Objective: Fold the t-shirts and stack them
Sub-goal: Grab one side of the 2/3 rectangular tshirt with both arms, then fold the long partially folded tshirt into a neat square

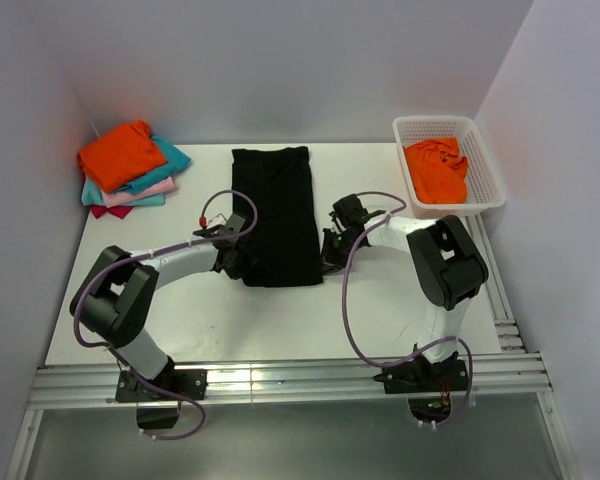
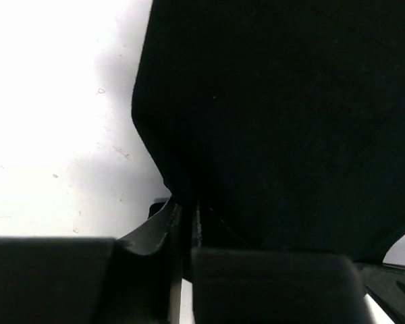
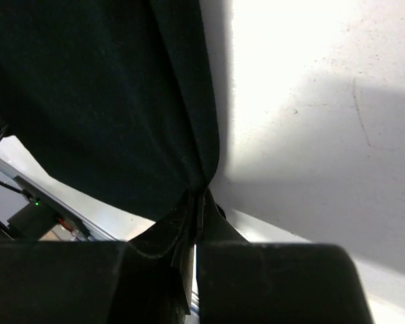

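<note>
Right now both my claws are nipped tight on the near hem of the black t-shirt (image 1: 275,210): left gripper (image 1: 232,258) at its left corner, right gripper (image 1: 330,250) at its right, neither nearer. Its long axis runs straight away from me, so this end should fold toward the far one. Wrist views show the pinched cloth; only the overhead shows the folded stack (image 1: 125,155) far left and basket (image 1: 458,207) far right.

The black t-shirt (image 2: 277,121) filled most of the pic, from 12 to 4 o'clock. White table (image 2: 54,101) showed at 9 o'clock. At 6 o'clock the L gripper (image 2: 187,233) pinched the shirt's edge, jaws tight together.
</note>
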Action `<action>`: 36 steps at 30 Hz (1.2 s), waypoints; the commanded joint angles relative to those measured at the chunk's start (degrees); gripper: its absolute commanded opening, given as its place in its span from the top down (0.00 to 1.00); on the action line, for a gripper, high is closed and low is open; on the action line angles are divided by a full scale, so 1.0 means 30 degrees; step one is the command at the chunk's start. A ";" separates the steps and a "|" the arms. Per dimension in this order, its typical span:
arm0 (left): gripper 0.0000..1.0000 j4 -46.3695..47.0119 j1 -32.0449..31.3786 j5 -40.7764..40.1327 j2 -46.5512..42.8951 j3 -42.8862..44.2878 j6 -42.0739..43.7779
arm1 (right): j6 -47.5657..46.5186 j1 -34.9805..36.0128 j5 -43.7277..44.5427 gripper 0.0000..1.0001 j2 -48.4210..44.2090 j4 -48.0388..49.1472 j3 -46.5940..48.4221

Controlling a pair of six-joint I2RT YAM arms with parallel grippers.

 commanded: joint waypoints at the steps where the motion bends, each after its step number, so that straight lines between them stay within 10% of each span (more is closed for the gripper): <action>1: 0.94 -0.0733 -0.0092 0.0634 0.1043 -0.0506 0.0551 | -0.0304 0.0078 0.0570 1.00 0.0184 0.0010 -0.0608; 25: 1.00 -1.0397 -0.2612 0.0635 -1.3864 -0.3438 -0.2026 | 0.1395 0.0517 0.2034 1.00 -1.4486 -0.6253 -0.6792; 36: 1.00 -1.1957 -0.1383 -0.1271 -1.2117 0.1806 0.0666 | 0.0285 0.0429 0.3763 1.00 -1.2948 -0.8369 -0.2048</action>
